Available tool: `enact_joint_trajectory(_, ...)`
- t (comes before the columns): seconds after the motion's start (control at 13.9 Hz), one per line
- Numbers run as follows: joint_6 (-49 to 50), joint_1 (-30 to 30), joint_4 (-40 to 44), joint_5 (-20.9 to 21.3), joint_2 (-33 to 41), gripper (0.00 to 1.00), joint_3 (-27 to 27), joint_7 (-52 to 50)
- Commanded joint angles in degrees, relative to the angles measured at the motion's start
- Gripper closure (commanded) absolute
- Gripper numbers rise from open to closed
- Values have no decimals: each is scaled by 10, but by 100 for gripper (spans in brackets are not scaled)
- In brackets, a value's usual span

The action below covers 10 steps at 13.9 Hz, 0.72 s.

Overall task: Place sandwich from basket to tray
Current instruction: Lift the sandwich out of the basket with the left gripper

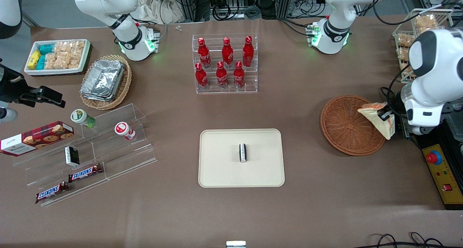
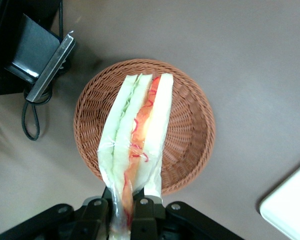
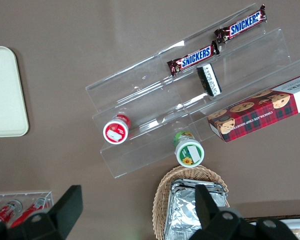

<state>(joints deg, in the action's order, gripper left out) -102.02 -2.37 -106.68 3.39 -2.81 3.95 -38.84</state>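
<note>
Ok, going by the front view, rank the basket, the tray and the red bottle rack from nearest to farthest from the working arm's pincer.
The pincer holds the sandwich.
1. Basket, directly beneath it.
2. Tray, mid-table, toward the parked arm's end.
3. Red bottle rack, farther from the front camera than the tray.

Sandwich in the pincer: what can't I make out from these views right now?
- Pincer fingertips: left wrist view, the sandwich and its wrap cover where they bite.
- Sandwich's height above the basket: no side view shows it.
- Tray: left wrist view, cut off by the picture's edge.
- Small dark pack on the tray: front view, its label is too small to read.
</note>
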Motion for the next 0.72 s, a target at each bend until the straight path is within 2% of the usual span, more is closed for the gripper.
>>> enact_joint_trajectory(0.0,52,1,93,7,-29,100,39,17)
enact_joint_trajectory(0.29,104,1,200,7,-75,100,128,17)
enact_joint_trajectory(0.36,104,2,211,9,-86,100,153,17)
enact_joint_trajectory(0.5,104,8,213,38,-110,100,198,15)
enact_joint_trajectory(0.65,95,30,212,54,-135,100,214,10)
